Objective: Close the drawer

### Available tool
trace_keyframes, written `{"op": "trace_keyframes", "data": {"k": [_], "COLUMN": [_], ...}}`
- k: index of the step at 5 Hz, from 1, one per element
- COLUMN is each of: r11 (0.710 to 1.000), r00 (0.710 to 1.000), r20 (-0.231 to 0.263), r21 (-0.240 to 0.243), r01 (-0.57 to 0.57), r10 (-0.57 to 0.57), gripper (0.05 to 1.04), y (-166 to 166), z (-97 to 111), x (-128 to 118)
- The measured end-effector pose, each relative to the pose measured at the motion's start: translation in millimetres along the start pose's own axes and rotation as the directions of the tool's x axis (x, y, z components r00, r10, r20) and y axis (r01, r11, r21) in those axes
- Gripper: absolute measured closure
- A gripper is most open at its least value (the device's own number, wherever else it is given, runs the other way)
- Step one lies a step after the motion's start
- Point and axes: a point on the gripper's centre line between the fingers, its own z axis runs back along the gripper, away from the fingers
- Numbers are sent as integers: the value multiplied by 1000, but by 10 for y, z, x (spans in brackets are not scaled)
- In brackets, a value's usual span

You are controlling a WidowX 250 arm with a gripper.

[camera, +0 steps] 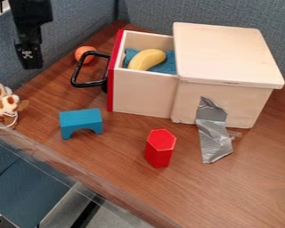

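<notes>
This looks like a robotics lab set up in an office cubicle: blue-grey fabric partitions stand around a wood-grain desktop, and a black robot arm hangs over it. Silver duct tape runs from a small wooden drawer box onto the desktop (hardly office tidiness), near a red hexagonal block.

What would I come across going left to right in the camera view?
Spotted plush toy, blue arch block, drawer's red front, red hexagonal block, silver tape.
</notes>
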Motion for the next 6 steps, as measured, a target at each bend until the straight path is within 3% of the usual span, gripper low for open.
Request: {"op": "trace_keyframes", "data": {"k": [1,3,4,6], "r11": [1000,999,997,995], "r00": [1000,1000,999,998], "r20": [-8,-6,-26,-49], "r21": [-31,-31,-65,-85], "r01": [-1,22,41,45], "r10": [1,-22,-43,-49], "gripper": [84,84,84,84], "y": [-32,-5,-19,32], "z": [-95,-377,-596,-848], "x": [-6,112,174,192]}}
